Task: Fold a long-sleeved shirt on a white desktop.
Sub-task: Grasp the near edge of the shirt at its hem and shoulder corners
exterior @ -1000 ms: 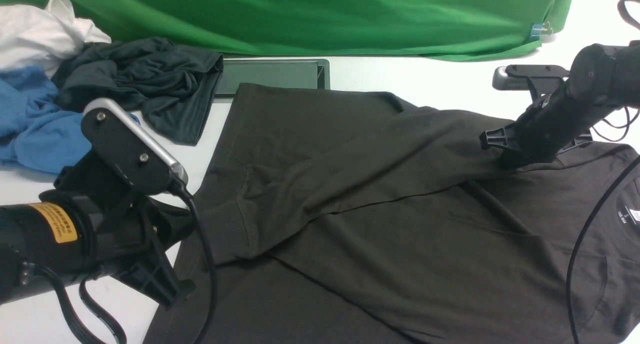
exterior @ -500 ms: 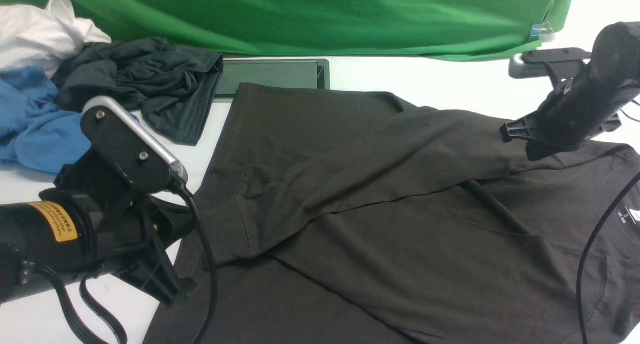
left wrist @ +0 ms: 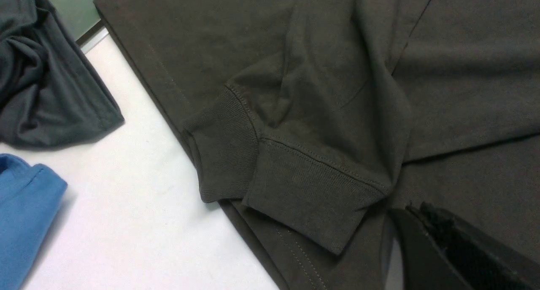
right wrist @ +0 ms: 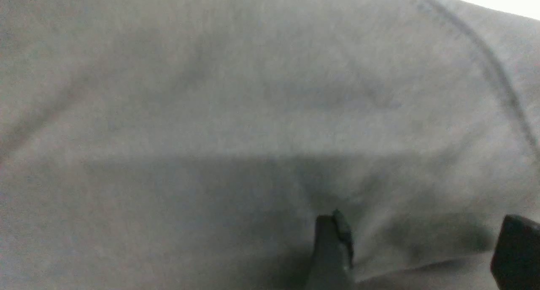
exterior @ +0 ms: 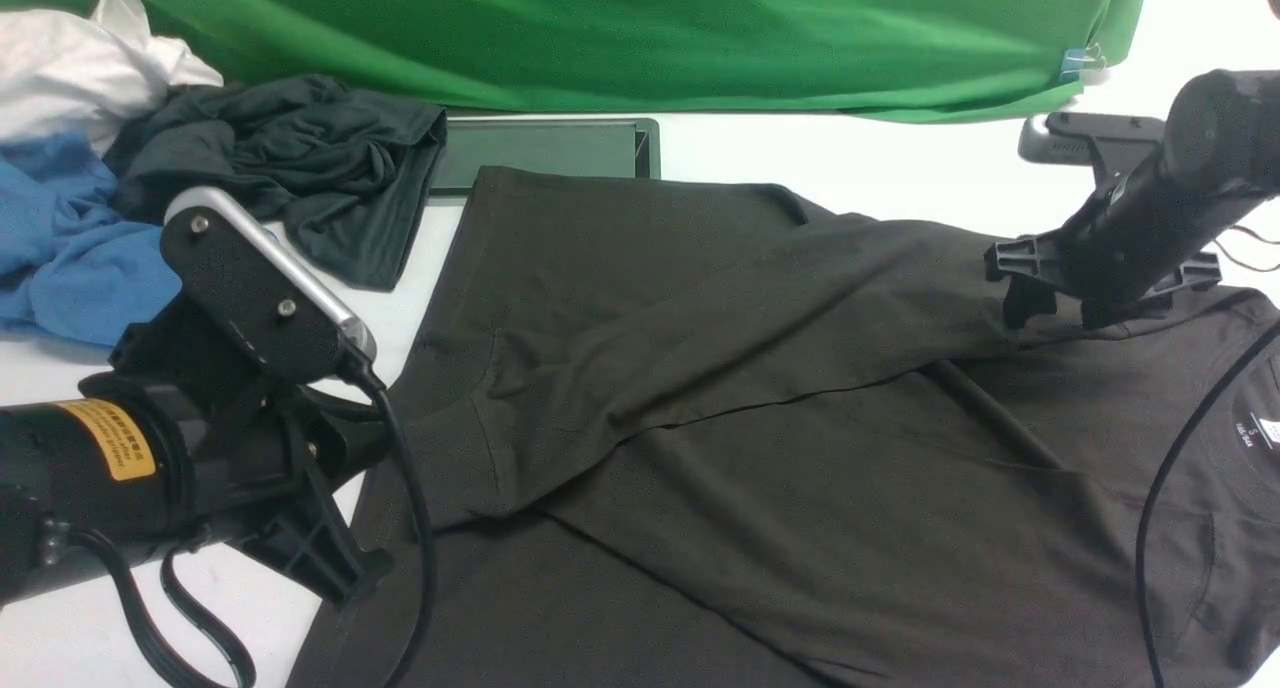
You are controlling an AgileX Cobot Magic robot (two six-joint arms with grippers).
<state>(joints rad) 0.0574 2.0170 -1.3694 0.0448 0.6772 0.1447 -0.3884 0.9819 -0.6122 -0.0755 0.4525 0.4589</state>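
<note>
Well, nearest me my left gripper point(exterior: 345, 568) is clenched in the air, well above the hem end of the shirt point(exterior: 760, 448) and the two overlapped cuffs point(left wrist: 308, 189); no cloth is pinched in it. The shirt lies spread on the desktop point(exterior: 900, 158), hem to my left and collar to my right, with a sleeve point(exterior: 700, 338) laid slantwise across the body. If my left side comes down and drags the cloth, I reckon those cuffs would slide and that sleeve fold would come undone. A cable point(exterior: 1160, 488) from my right arm curves over the collar end near the neck label point(exterior: 1262, 430), and it could drag or snag the cloth when that arm moves. Farther off, my right gripper point(exterior: 1100, 308) hangs over the shoulder with its jaws spread and nothing in them, fingertips close to the fabric. Closing there might take too many layers, or only the top one, and skew the next fold. Beyond, the shirt's far hem corner touches the hatch point(exterior: 540, 148), where an edge might catch. The black garment point(exterior: 300, 158) lies near enough to be swept along.
</note>
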